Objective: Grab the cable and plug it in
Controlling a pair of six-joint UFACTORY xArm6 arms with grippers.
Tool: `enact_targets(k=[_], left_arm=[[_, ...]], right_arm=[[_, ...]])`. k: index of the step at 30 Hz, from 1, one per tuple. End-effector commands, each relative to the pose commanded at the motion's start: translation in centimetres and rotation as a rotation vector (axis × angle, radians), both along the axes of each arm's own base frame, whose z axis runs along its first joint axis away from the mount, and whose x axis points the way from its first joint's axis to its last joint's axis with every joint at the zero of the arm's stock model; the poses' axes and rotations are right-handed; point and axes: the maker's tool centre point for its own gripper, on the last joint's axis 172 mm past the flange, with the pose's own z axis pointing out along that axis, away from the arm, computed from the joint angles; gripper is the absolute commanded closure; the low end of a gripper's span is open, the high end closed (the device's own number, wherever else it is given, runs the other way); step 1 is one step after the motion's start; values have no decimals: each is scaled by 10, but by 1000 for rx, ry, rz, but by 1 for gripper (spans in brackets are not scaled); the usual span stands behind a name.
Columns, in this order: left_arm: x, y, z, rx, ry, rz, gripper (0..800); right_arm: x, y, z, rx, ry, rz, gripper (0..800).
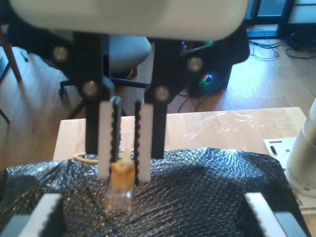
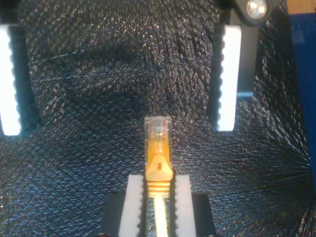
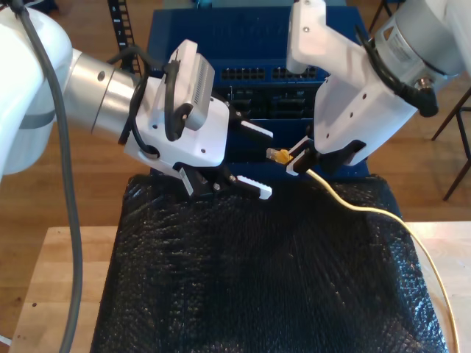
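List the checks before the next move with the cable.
1. Cable gripped: ok, my second claw is shut just behind the plug.
2. Plug clear of the pads: ok.
3. My first claw open and apart from the plug: ok.
4. Plug aimed at the blue unit's ports: not ok, it points at my first claw.
5. Latch side: roughly up.

Black bubble-textured sheet (image 3: 250, 279) draped over pale wooden table (image 3: 62, 287). Blue rack of network ports (image 3: 254, 73) behind. Office chair (image 1: 123, 54) on wooden floor (image 1: 34, 103).
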Motion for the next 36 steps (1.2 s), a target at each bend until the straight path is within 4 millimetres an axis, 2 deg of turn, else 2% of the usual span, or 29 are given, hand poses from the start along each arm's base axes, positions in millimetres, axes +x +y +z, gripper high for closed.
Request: enact_targets(k=[14,18,20,30,33,36], left_arm=[[4,1,-1,3,-10,9,11],[4,1,-1,5,-12,9,52],[4,1,-1,4,-15,8,105],[3,2,-5,1,-33,-4,239],[2,2,-7,0,-28,-3,326],[-1,2,-3,0,-44,-3,330]], right_arm=[[-4,9,0,36,14,18,796],[-3,9,-2,34,20,17,796],[-3,9,-3,34,21,17,794],[-3,9,-3,34,21,16,794],[-3,9,-2,34,20,16,794],[-3,9,-3,34,21,16,794]])
